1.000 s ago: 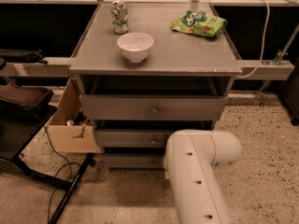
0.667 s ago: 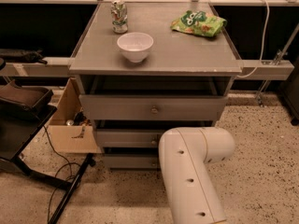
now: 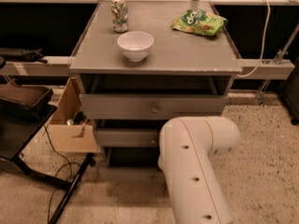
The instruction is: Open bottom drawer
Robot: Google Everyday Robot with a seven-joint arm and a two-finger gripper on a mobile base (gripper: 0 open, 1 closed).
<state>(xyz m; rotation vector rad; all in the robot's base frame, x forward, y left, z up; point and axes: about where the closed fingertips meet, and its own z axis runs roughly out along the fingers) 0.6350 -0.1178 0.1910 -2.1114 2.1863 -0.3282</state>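
Three grey drawer fronts stacked under bench point(image 3: 187, 55); bottom drawer point(image 3: 126, 173) lowest, near floor, right part covered by white arm point(image 3: 196, 171). Pincer hidden behind arm, low at cabinet front; apart or together cannot be told.

Risk: middle drawer point(image 3: 124, 137) caught instead, knobs being masked; bench jolted by skewed pull, bag point(image 3: 198, 22), bowl point(image 3: 135, 45), can point(image 3: 119, 15) shaken.

Speckled floor point(image 3: 261, 139); cardboard box point(image 3: 70, 129) at left.

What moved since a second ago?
The white robot arm swung a little left, in front of the lower drawers. Its gripper is hidden behind it. The slim grey bottom drawer has slid out a little; the white bowl, metal can and green bag on the grey cabinet top stayed put.
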